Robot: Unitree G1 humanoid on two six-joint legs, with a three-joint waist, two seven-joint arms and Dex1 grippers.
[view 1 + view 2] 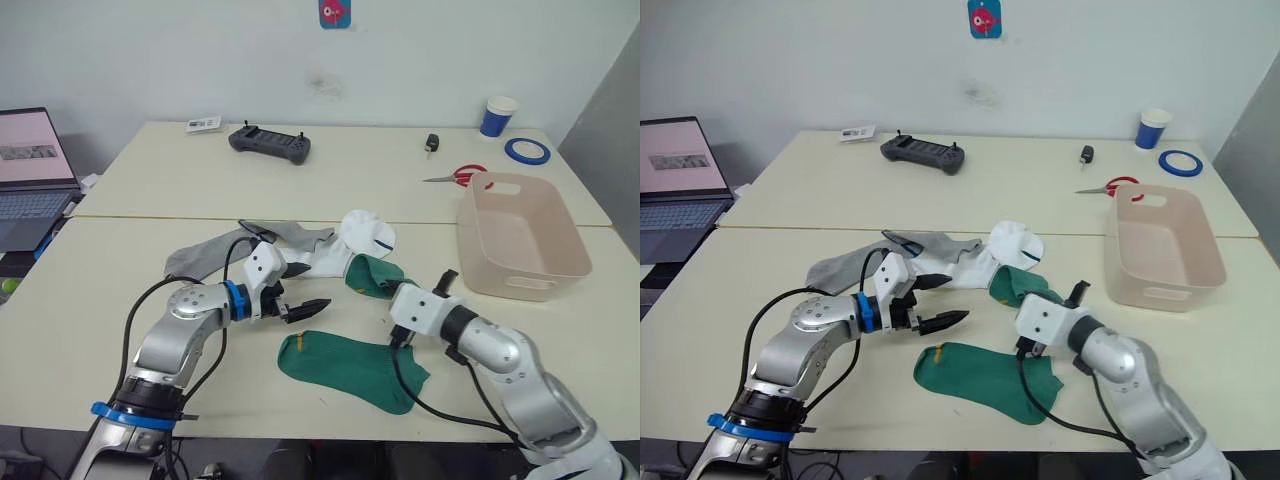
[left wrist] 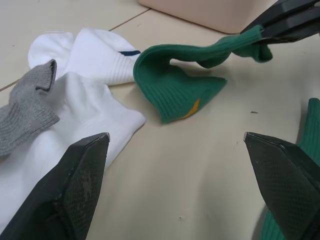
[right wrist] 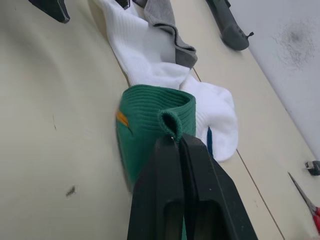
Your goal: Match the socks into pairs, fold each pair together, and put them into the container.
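Little of the task appears to be done: the container is seen empty, and no folded pair is seen anywhere. Nearest of all, and well to the left of the container, one dark green sock is laid flat on the table. Just behind it, the second green sock is pinched at its edge by the right gripper, whose fingers are pressed together on a fold of the cloth, so that a green pair is judged to be in the making. The left gripper is held spread and empty above the bare table, further from the container than the green socks. Beyond it, the white socks and the grey socks are heaped together, unsorted; all folding and placing is judged to remain. The pale table is made of two tops joined along a seam. Behind the container, scissors, a blue tape roll, a paper cup and a small key fob are set, with a black controller further left and a laptop at the far left. A white wall with a small sticker closes the room.
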